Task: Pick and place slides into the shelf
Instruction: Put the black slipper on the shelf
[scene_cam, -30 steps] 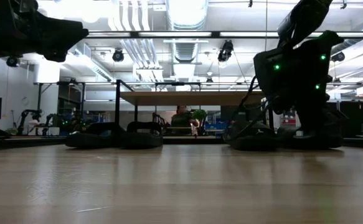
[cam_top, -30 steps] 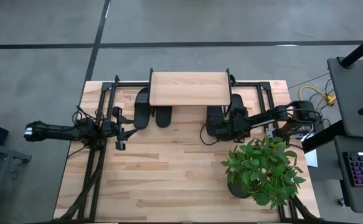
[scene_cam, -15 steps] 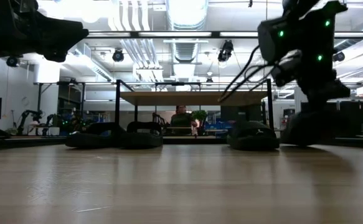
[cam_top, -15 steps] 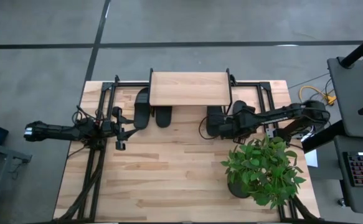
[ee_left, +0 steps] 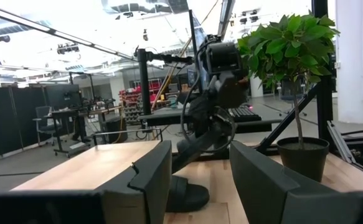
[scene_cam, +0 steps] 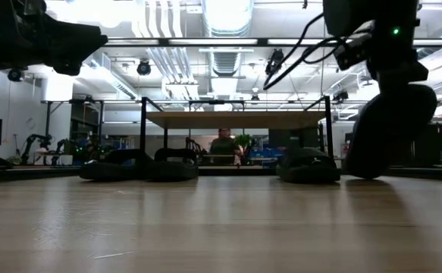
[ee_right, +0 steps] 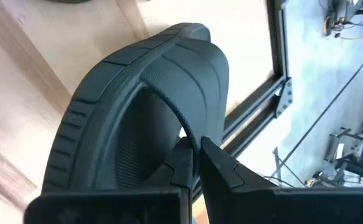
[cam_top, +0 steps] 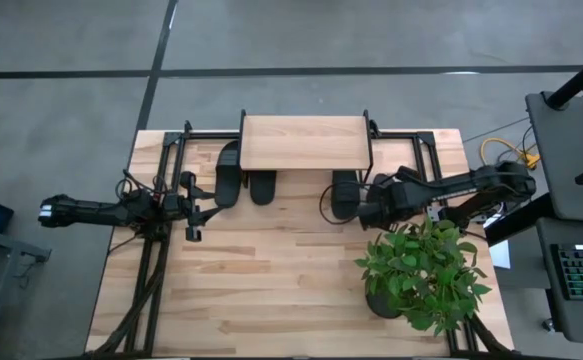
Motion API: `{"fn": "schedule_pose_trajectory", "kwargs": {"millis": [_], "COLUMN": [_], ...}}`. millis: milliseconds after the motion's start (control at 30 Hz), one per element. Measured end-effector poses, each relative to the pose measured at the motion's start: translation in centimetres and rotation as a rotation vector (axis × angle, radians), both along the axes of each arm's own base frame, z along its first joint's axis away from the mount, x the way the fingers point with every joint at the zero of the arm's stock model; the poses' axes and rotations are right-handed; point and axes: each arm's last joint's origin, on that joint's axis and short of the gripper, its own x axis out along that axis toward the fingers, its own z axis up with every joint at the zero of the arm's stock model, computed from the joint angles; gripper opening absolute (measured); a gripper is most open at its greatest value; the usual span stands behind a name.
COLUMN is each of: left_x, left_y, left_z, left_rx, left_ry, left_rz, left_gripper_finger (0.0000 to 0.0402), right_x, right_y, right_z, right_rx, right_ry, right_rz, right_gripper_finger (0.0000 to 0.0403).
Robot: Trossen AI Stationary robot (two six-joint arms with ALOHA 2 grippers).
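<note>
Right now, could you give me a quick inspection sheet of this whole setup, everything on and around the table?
Surface: light wooden tabletop, bare in front.
Job's things: small low shelf with a light wood top on a black frame; one matte black slide lies just left of it, one pokes out under its left end, one under its right end, one lifted and tilted beside the shelf.
Clutter: green leafy potted plant at the table's front right.
Grippers: right gripper fingers pinch the lifted slide's strap; left gripper waits left of the shelf, fingers apart.
Cables: black cable loops by the right arm; yellow cable on the floor.
Surroundings: grey floor; keyboard desk at right.
</note>
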Motion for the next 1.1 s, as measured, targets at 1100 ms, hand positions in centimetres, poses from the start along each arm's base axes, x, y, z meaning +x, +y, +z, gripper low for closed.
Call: {"fn": "schedule_pose_trajectory", "kwargs": {"millis": [1100], "left_x": [0.0], "left_y": [0.0], "left_z": [0.0], "left_rx": [-0.003], "left_ry": [0.000], "left_rz": [-0.001], "left_gripper_finger": [0.0149], "right_x": [1.1], "right_y": [3.5], "right_z": [5.2], "right_rx": [-0.007], "right_ry": [-0.200], "right_rz": [0.118], "right_gripper_finger": [0.0009]}}
